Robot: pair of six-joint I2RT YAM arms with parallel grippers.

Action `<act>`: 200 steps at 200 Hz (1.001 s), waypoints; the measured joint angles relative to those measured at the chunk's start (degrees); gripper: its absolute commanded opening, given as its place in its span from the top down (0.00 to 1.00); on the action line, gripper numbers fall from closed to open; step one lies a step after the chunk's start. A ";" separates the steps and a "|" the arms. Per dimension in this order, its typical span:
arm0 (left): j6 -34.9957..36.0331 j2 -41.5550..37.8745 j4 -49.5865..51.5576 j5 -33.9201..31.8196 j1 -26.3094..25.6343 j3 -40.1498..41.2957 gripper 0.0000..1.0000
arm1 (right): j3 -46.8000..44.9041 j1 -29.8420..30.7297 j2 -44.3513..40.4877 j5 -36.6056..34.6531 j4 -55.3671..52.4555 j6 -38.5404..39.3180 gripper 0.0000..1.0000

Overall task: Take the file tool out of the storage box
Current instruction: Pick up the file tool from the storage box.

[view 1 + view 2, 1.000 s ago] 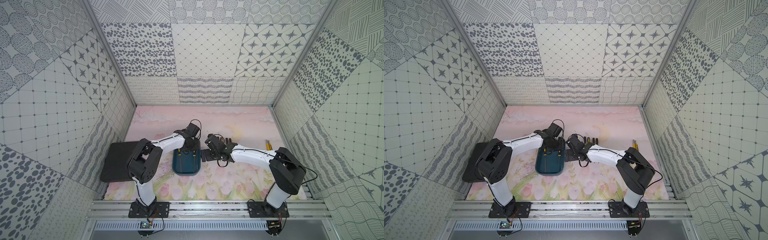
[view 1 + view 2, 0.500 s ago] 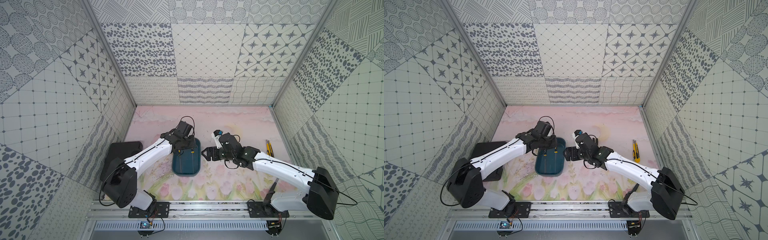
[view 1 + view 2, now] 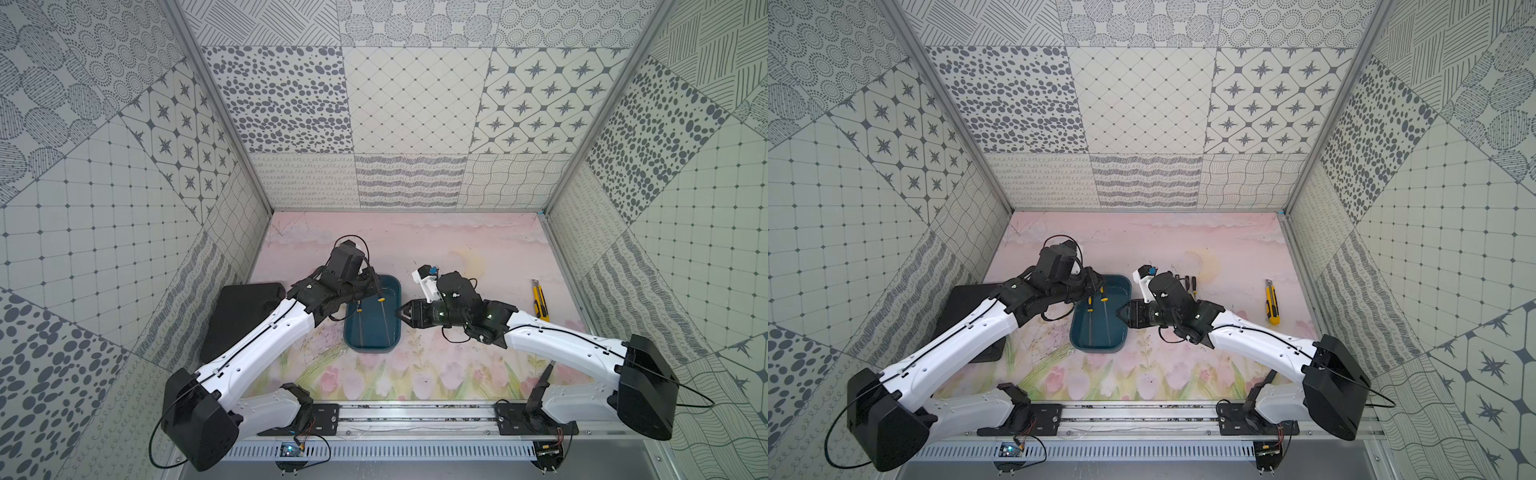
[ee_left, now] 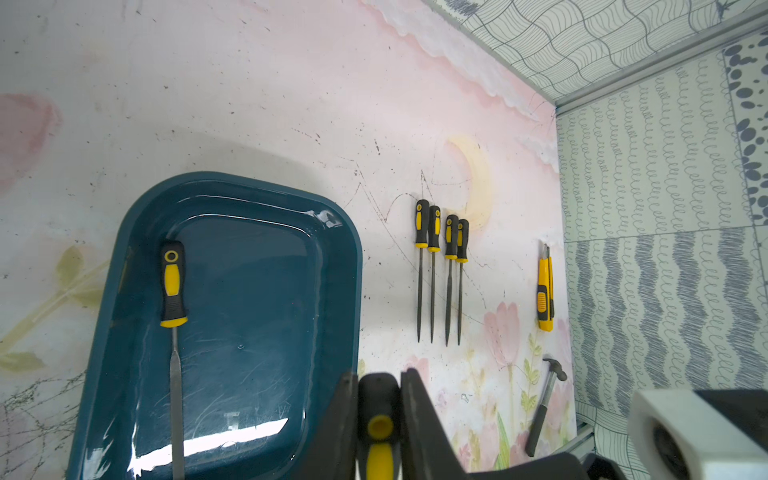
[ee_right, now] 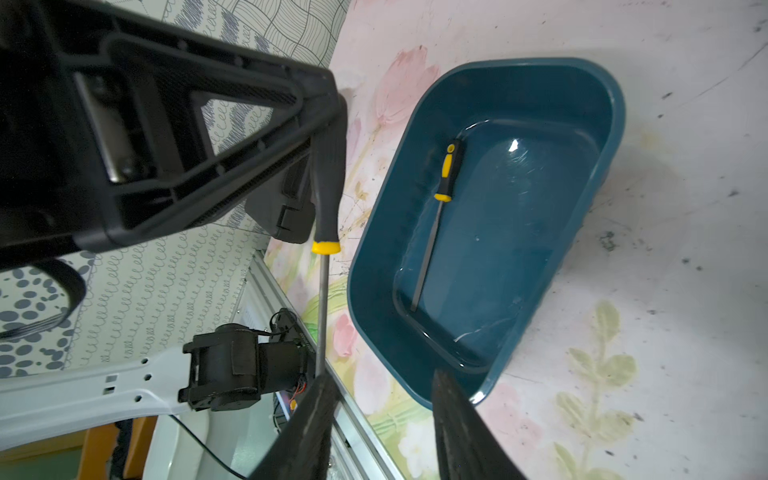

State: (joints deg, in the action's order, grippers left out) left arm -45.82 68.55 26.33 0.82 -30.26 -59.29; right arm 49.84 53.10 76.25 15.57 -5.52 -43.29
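The left gripper [image 4: 379, 386] is pinching the black-and-yellow handle of a slim steel file tool [image 5: 328, 174] over the glossy, round-cornered teal plastic storage box [image 4: 232, 183]. The right gripper [image 5: 380, 382], jaws spread, is hovering at the file's tip.

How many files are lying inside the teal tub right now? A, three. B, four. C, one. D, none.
C: a single file lies on the floor of the tub, while the other file is pinched in the left fingers, not lying in it.
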 measured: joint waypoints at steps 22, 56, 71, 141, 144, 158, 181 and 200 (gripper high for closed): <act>-0.92 -0.33 0.00 -0.15 0.00 0.00 0.96 | 0.39 1.01 0.79 0.76 0.24 -0.26 0.66; -1.49 -0.26 0.04 -0.68 0.00 -0.48 0.95 | 0.83 2.32 0.87 1.25 0.76 -0.37 0.70; -1.51 -0.04 0.04 -1.07 0.00 -0.96 0.96 | 0.83 2.64 0.87 1.62 0.87 -0.52 0.71; -1.92 1.62 0.04 -1.31 0.07 -1.88 0.96 | 0.83 3.41 0.87 2.45 1.09 -1.18 0.77; -1.92 1.64 0.04 -1.31 0.07 -1.90 0.96 | 0.83 3.45 0.87 2.47 1.09 -1.20 0.77; -1.92 1.70 0.04 -1.42 0.07 -2.01 0.96 | 0.83 3.52 0.87 2.56 1.09 -1.33 0.77; -1.92 1.70 0.04 -1.42 0.24 -2.19 0.96 | 0.83 3.52 0.98 2.86 1.49 -1.36 0.79; -1.92 1.73 0.04 -1.44 0.33 -2.21 0.97 | 0.83 3.56 1.31 3.06 1.92 -1.38 0.80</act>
State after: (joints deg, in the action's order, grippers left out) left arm -47.75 70.28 26.37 -0.62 -29.93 -61.49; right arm 50.68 56.66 77.56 18.63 -3.60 -44.66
